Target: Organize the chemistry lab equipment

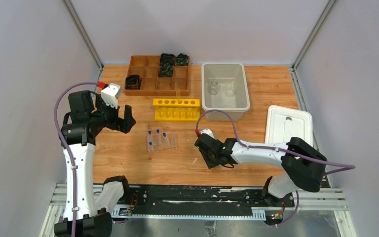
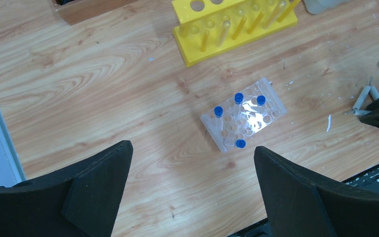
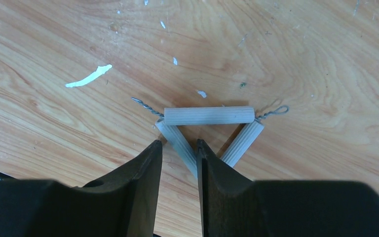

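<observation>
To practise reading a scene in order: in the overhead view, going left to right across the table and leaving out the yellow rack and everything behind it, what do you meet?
Left gripper → clear rack of blue-capped tubes → right gripper, jaws around one side of the white triangle → white lid.

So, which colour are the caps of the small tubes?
The caps are blue; clearest in left wrist view.

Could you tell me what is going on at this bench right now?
The right gripper is down at the table, its jaws straddling one leg of the white triangle; whether it is pinched yet is unclear. The left gripper hangs wide open, left of the clear rack of blue-capped tubes, touching nothing. Thin glass tubes stand in the yellow rack.
</observation>
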Available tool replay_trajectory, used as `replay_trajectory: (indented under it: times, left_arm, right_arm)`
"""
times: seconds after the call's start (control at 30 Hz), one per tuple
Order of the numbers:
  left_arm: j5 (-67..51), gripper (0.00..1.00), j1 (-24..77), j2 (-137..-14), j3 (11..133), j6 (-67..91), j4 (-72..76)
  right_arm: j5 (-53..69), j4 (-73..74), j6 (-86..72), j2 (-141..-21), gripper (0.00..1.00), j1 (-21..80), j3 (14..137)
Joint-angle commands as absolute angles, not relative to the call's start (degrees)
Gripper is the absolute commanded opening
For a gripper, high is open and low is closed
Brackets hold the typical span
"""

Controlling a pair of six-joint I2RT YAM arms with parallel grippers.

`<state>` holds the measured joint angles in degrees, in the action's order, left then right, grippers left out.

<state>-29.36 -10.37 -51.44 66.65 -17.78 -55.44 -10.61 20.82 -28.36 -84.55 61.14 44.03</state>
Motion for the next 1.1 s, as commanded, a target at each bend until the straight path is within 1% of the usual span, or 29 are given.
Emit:
replay_trajectory:
  times: [0.0, 0.07, 0.1, 0.13, 0.23, 0.27, 0.4, 0.53, 0.7, 0.83, 0.93, 1.07]
  left_arm:
    - [-29.6, 1.00, -10.4, -51.2, 68.0, -17.9, -55.3]
    - [-29.5, 1.00, -10.4, -51.4, 68.0, -17.6, -55.3]
    - [-29.4, 1.00, -10.4, -51.3, 67.9, -17.6, -55.3]
    - [-29.3, 1.00, -10.4, -51.2, 67.9, -17.7, -55.3]
    - [-29.0, 1.00, -10.4, -51.1, 67.8, -17.9, -55.3]
    - [-28.9, 1.00, -10.4, -51.1, 67.8, -18.0, -55.3]
    - [-28.7, 1.00, -10.4, -51.3, 67.7, -18.0, -55.3]
    - [-29.0, 1.00, -10.4, -51.0, 67.7, -18.1, -55.4]
    - [-29.7, 1.00, -10.4, -50.8, 67.3, -18.1, -55.4]
    - [-30.3, 1.00, -10.4, -50.9, 67.0, -18.0, -55.3]
    - [-30.4, 1.00, -10.4, -50.9, 67.1, -17.8, -55.4]
    - [-30.7, 1.00, -10.4, -50.5, 67.4, -17.9, -55.4]
  right_arm:
    - [-9.6, 18.5, -30.4, -85.4, 0.34, 62.3, 40.2]
    - [-9.2, 17.9, -30.8, -85.3, 0.32, 62.5, 39.2]
    - [-8.9, 17.8, -31.0, -85.3, 0.28, 62.6, 38.9]
    - [-8.6, 18.0, -31.0, -85.1, 0.24, 62.7, 38.9]
    - [-8.2, 20.5, -30.4, -83.6, 0.02, 62.9, 40.6]
    - [-8.5, 21.8, -30.0, -82.5, 0.00, 62.8, 41.6]
    - [-9.8, 28.6, -28.3, -77.3, 0.00, 62.8, 48.5]
    - [-11.9, 34.7, -26.0, -73.0, 0.00, 61.8, 58.0]
    - [-17.5, 36.8, -19.4, -71.2, 0.00, 57.4, 69.5]
    - [-12.1, 36.7, -17.6, -74.9, 0.00, 45.7, 77.7]
    - [-8.5, 35.8, -17.3, -79.8, 0.00, 38.2, 82.6]
    - [-4.7, 35.7, -17.4, -88.1, 0.00, 31.2, 89.1]
